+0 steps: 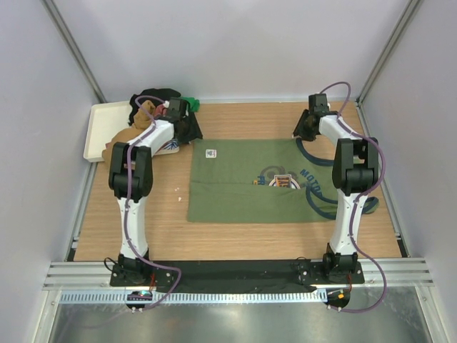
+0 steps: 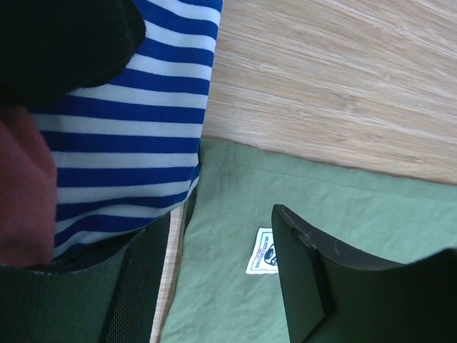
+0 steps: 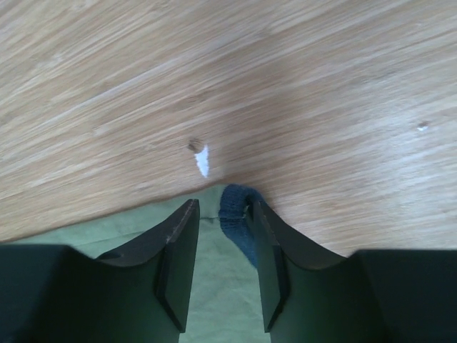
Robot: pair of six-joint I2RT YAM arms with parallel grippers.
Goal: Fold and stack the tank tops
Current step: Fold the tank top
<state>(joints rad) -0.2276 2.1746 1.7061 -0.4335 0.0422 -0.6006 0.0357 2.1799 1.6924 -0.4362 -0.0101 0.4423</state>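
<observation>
An olive green tank top with navy trim and a chest print lies flat in the middle of the table. My left gripper hovers at its back left corner, open and empty, above the white label; both fingers show clearly in the left wrist view. My right gripper is at the back right corner. It is open there, its jaws standing either side of the green cloth, with the navy trim against one finger. More tank tops lie in a pile at the back left.
A cream tray sits at the back left under part of the pile. A blue-and-white striped top, with red and black cloth beside it, lies next to the left gripper. Grey walls and metal posts close in the table. Bare wood lies beyond the right gripper.
</observation>
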